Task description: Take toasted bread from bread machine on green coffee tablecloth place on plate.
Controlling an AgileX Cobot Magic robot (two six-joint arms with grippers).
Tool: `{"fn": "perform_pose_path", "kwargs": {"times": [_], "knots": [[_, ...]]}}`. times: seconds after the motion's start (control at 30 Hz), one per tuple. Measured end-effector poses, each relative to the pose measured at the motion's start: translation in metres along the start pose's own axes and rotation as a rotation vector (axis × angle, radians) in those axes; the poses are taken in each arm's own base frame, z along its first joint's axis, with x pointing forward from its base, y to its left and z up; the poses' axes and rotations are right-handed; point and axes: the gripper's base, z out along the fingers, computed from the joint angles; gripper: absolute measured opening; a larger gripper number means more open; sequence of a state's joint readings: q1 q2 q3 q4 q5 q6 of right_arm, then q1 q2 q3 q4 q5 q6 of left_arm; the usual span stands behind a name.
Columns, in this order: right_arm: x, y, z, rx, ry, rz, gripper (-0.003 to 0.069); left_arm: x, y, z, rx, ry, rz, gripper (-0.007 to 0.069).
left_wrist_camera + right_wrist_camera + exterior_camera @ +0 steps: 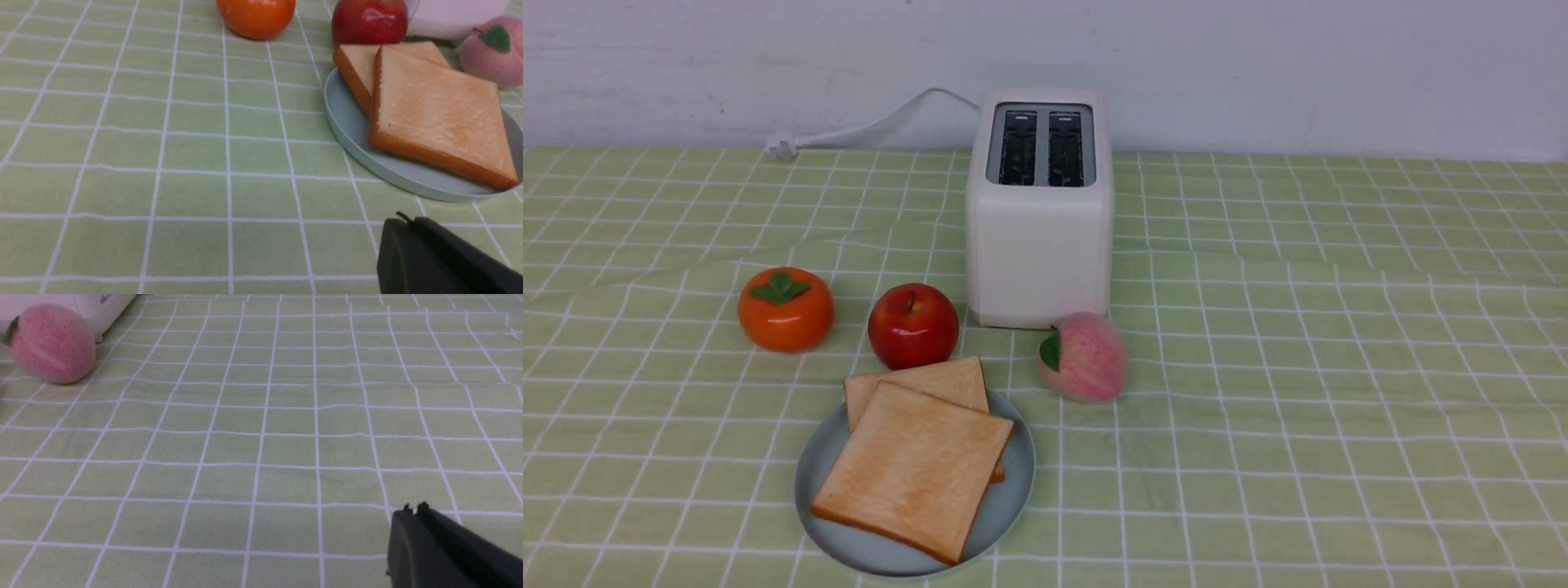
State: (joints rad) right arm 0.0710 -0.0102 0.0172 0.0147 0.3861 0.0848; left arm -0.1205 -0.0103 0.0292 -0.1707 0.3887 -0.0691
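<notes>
Looks basically done: nearest the camera both slices of toasted bread [915, 469] lie overlapped on the plate [1005, 510], and behind it the bread machine [1039, 245] has empty slots. Left end effector [402, 222] and right end effector [414, 510] each look clenched with nothing held, low over the green coffee tablecloth [1298, 392].

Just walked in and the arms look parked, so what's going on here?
Nothing is being handled right now. Both slices of toast lie overlapping on the plate, and the toaster slots look empty. The left gripper and right gripper appear shut and empty, low over the green tablecloth. A persimmon, an apple and a peach sit untouched nearby.
</notes>
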Motion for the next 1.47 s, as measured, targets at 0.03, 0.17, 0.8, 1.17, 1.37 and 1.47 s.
{"fn": "perform_pose_path", "kwargs": {"times": [0.03,0.17,0.8,1.17,1.37,1.47], "knots": [[0.0,0.0,0.0,0.0,0.0,0.0,0.0001,-0.0002,0.0,0.0,0.0,-0.002,-0.014,-0.0013],[0.0,0.0,0.0,0.0,0.0,0.0,0.0003,-0.0004,-0.0002,0.0,0.002,-0.004,-0.029,-0.0013],[0.0,0.0,0.0,0.0,0.0,0.0,0.0016,-0.0005,-0.0003,0.0,0.004,-0.005,-0.035,-0.0013],[0.0,0.0,0.0,0.0,0.0,0.0,0.0029,-0.0005,-0.0003,0.0,0.004,-0.005,-0.037,-0.0013],[0.0,0.0,0.0,0.0,0.0,0.0,0.0043,-0.0005,-0.0003,0.0,0.004,-0.005,-0.037,-0.0013],[0.0,0.0,0.0,0.0,0.0,0.0,0.005,-0.0005,-0.0003,0.0,0.004,-0.005,-0.037,-0.0013]]}}
